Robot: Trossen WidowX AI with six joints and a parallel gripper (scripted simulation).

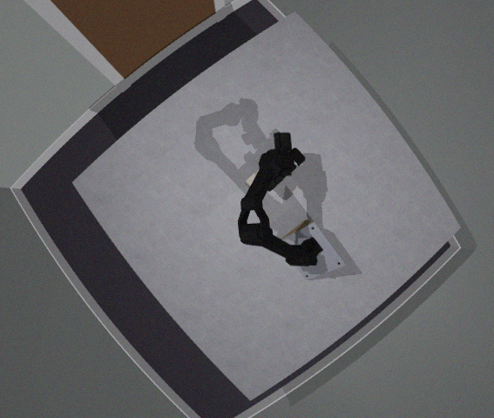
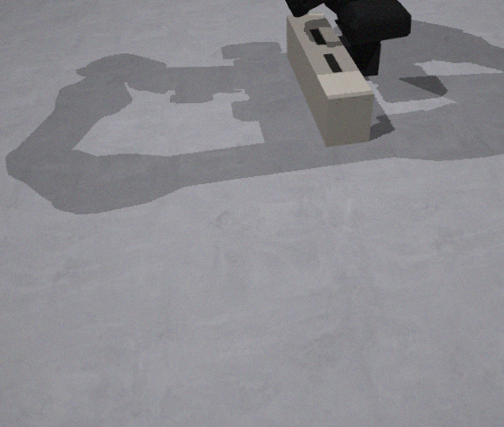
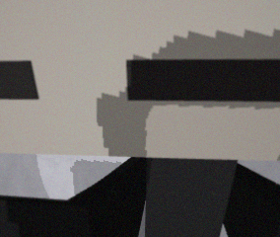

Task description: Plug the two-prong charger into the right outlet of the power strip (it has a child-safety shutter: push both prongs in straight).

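The beige power strip (image 2: pixel 308 77) (image 3: pixel 71 128) stands on the table, with two dark outlet slots in its top. In the top view only a small pale corner of the strip (image 1: pixel 251 180) shows past the arm. My gripper (image 3: pixel 177 160) is shut on a dark grey block, the charger (image 3: pixel 189 190), at the bottom of the wrist view. The charger is at the strip's long edge, below the right slot (image 3: pixel 211 80) in that view; the left slot (image 3: pixel 7 80) is partly cut off. The prongs are hidden, and whether charger and strip touch cannot be told.
The black arm (image 1: pixel 260 179) reaches over the grey table (image 1: pixel 170 202) from its base by a pale plate with dark holes (image 1: pixel 328 252). A thin brownish-yellow piece (image 1: pixel 298 228) lies beside the plate. Arm shadows fall across the table and the strip's top.
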